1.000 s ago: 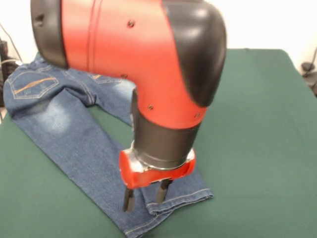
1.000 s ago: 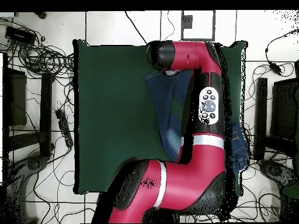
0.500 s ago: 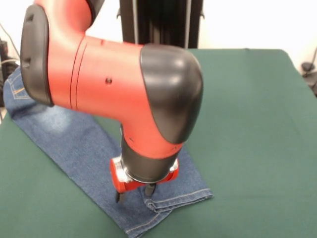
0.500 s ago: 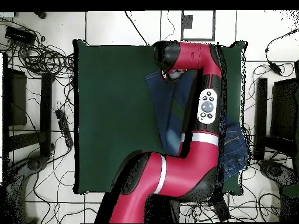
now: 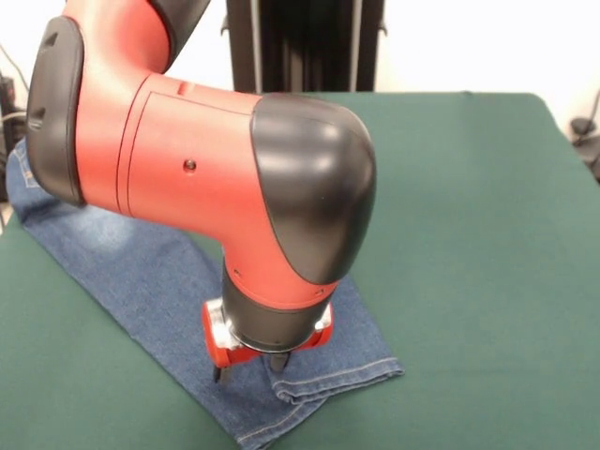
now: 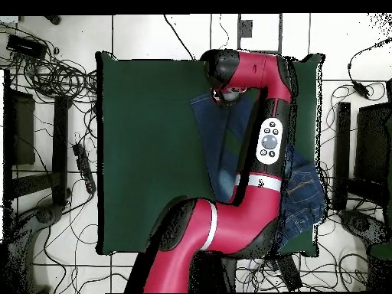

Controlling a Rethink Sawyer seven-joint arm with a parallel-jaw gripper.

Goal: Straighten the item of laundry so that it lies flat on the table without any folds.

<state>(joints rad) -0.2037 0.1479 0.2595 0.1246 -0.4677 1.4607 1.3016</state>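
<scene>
The red-and-black gripper [image 5: 249, 367] is down on the cuff of the small blue denim jeans [image 5: 141, 272]; they trail away behind it across the dark green felt table [image 5: 469, 234]; grasping step, apparently; it's open; next, drag the leg out straight.

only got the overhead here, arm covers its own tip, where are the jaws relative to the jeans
Observer: The front view shows the gripper down on the jeans, close to a leg hem.
Operator: open or shut
Observer: Open; the jaws stand apart, tips at the denim.
Operator: hem flat there
Observer: No, a crease runs to the hem beside the tips.
</scene>
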